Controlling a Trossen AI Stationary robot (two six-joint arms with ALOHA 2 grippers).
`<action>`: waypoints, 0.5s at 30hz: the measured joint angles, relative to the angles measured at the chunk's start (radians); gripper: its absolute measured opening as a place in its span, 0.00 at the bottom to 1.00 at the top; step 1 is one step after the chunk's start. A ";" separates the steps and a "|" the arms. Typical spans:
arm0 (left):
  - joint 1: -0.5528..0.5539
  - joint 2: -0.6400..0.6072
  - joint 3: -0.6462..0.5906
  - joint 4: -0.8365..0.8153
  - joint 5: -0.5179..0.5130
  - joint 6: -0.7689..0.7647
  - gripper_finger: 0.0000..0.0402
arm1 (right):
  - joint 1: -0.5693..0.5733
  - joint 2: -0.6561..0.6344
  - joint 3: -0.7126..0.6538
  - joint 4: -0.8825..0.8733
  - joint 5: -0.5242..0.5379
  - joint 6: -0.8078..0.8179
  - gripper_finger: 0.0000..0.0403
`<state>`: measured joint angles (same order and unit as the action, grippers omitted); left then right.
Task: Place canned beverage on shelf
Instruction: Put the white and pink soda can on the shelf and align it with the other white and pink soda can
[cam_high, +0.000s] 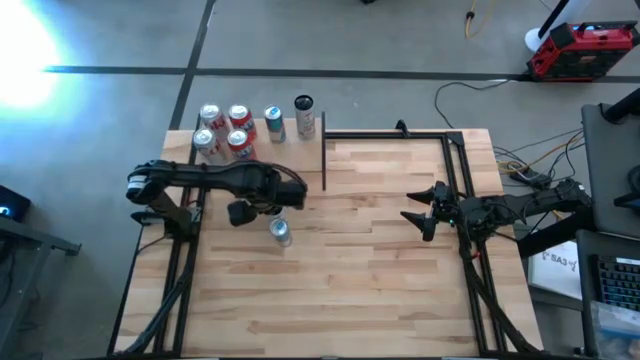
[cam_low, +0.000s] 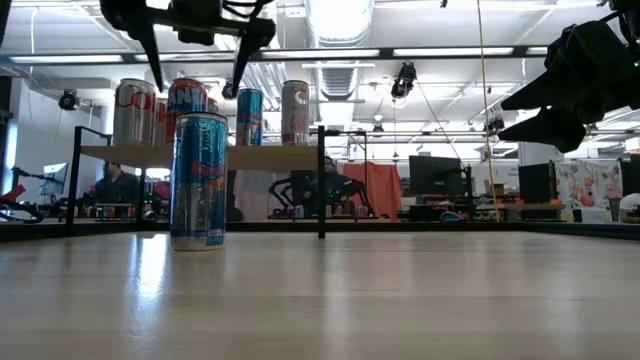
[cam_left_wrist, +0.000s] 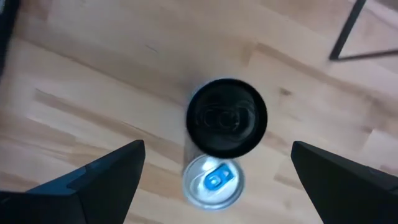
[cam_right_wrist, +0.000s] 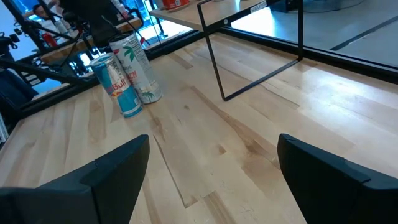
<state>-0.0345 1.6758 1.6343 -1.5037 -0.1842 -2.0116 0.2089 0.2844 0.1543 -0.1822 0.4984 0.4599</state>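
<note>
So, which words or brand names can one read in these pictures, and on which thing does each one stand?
"Bull", part of a name: on the blue can on the table.
"CO", cut off: on the leftmost can on the shelf.
Other cans' labels and the paper note beside the table: too blurred to read.

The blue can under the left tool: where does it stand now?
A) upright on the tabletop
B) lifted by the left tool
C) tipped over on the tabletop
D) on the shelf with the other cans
A: the blue can stands upright on the tabletop, below the open left tool.
</note>
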 joint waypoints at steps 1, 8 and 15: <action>0.000 0.002 -0.007 0.012 -0.007 -0.022 0.97 | 0.000 0.000 0.000 0.000 0.000 0.000 0.83; 0.020 0.008 -0.093 0.112 -0.010 -0.094 0.97 | 0.000 0.000 0.000 0.000 0.000 0.000 0.83; 0.043 0.008 -0.151 0.163 0.000 -0.102 0.97 | 0.000 0.000 0.000 0.000 0.000 0.000 0.83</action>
<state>0.0085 1.6840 1.4830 -1.3408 -0.1837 -2.1139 0.2092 0.2844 0.1543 -0.1822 0.4980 0.4603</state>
